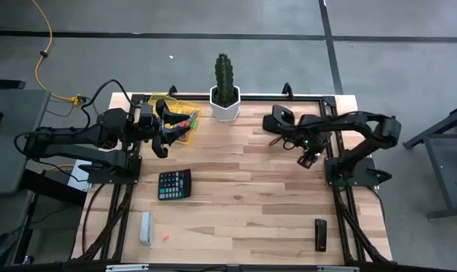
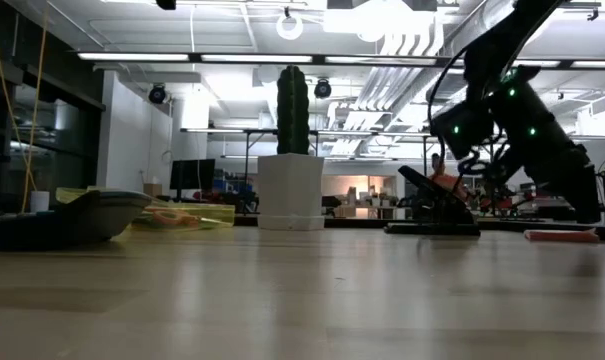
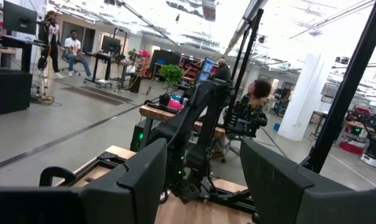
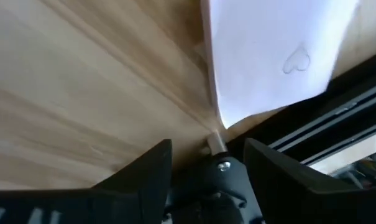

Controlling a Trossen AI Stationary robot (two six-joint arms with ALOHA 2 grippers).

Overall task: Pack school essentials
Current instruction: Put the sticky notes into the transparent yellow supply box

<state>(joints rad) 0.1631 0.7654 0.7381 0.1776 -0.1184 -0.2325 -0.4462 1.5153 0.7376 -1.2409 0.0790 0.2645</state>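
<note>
While the left gripper [image 1: 166, 130] hangs by the table's [image 1: 243, 189] far left corner with its fingers partly open and empty, the yellow tray [image 1: 184, 106] just beside it holds pens [image 1: 187, 122] (red and green ones show); the right gripper [image 1: 310, 157] hovers near the right edge, fingers parted around nothing; a black stapler [image 1: 279, 119] lies just beyond it; a calculator [image 1: 174, 183] sits toward the left edge.

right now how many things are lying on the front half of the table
4: a black calculator left of centre, a pale grey bar near the front left, a small red piece beside it, and a dark block at the front right. Smaller bits may escape view.
</note>
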